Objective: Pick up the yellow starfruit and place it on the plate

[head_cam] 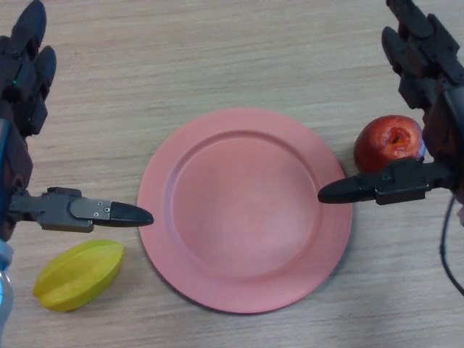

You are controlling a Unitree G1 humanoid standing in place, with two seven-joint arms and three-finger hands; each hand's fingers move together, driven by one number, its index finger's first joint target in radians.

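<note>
Head view: my left robot hand (29, 145) hovers with fingers spread and empty above the yellow starfruit (78, 275), which lies on the worktop (217, 51) beside the pink plate (245, 210). Right robot hand (424, 109) idles, fingers apart, near an apple (388, 143). I judge grasping comes next: lower and close.

Tabletop test setup, prob lab, wood-grain table (217, 58), pink plate (156, 210), fruit props
</note>
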